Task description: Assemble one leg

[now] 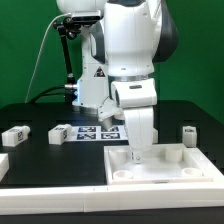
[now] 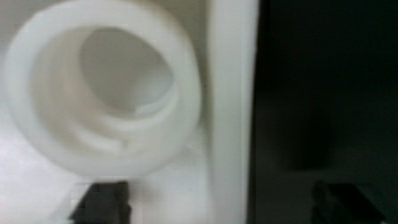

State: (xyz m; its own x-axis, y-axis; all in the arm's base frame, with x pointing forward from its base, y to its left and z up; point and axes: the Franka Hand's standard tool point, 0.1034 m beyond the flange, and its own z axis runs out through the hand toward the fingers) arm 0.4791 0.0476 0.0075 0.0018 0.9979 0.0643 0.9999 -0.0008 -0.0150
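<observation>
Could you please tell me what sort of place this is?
Probably a robotics lab bench: a robot arm stands over a black table, with a green backdrop and a tagged marker board.

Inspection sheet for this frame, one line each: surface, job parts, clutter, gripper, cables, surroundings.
Surface: black table; marker board behind the tray.
Job's things: left leg and right leg loose on the table, outside the tray.
Clutter: nothing seen.
Grippers: gripper down in the tray, fingers apart either side of its wall, holding nothing.
Cables: black cable hanging behind the arm.
Surroundings: green backdrop.
</observation>
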